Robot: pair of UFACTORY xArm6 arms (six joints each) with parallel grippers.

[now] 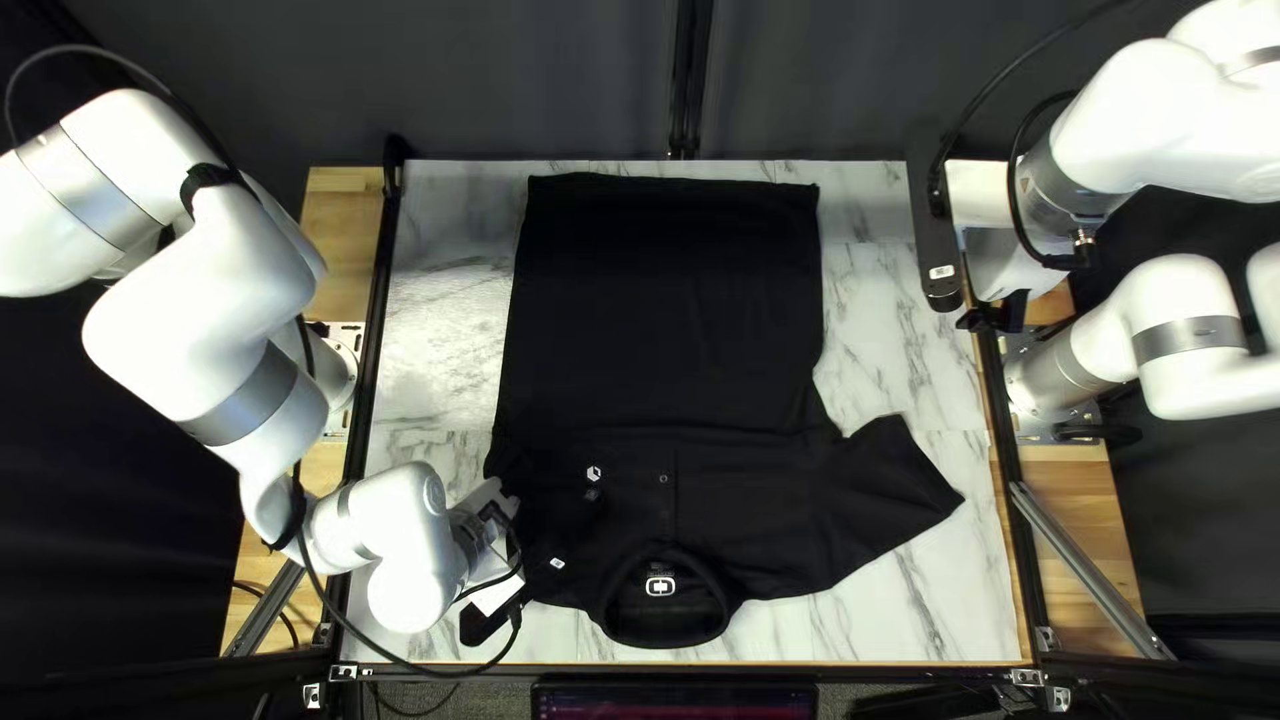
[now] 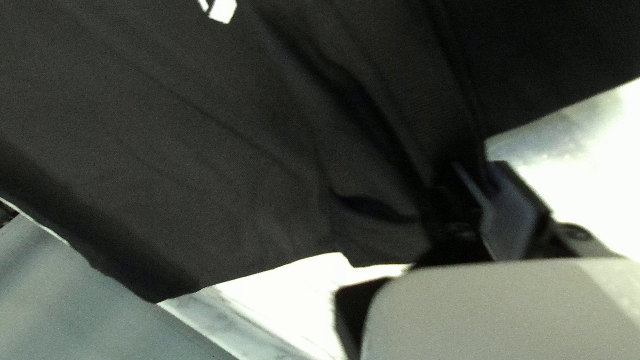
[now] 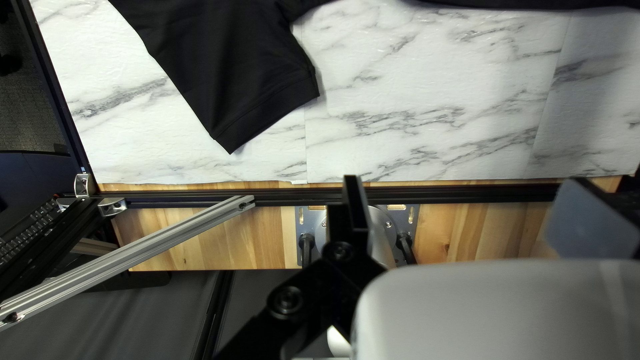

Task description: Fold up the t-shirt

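The black t-shirt point(image 1: 667, 320) lies spread on the marbled table, hem toward the far edge and collar near the front. One sleeve point(image 1: 894, 487) stretches out at the right of the top left view. My left gripper point(image 1: 504, 512) is at the shirt's opposite side edge, its fingertips hidden there. In the left wrist view, folds of the shirt point(image 2: 233, 133) run into my left gripper point(image 2: 467, 193), which is shut on the cloth. My right gripper point(image 1: 994, 315) hangs above the table's right edge, away from the shirt. Seen from its wrist, my right gripper point(image 3: 467, 207) is open with no cloth between its fingers.
Black rails point(image 1: 367, 374) border the marbled tabletop point(image 1: 867, 307), with wooden strips point(image 1: 340, 240) outside them. A slanted metal bar point(image 3: 133, 247) and my right arm's base plate point(image 3: 307, 230) lie below the right gripper. A dark screen point(image 1: 674, 700) is beyond the near edge.
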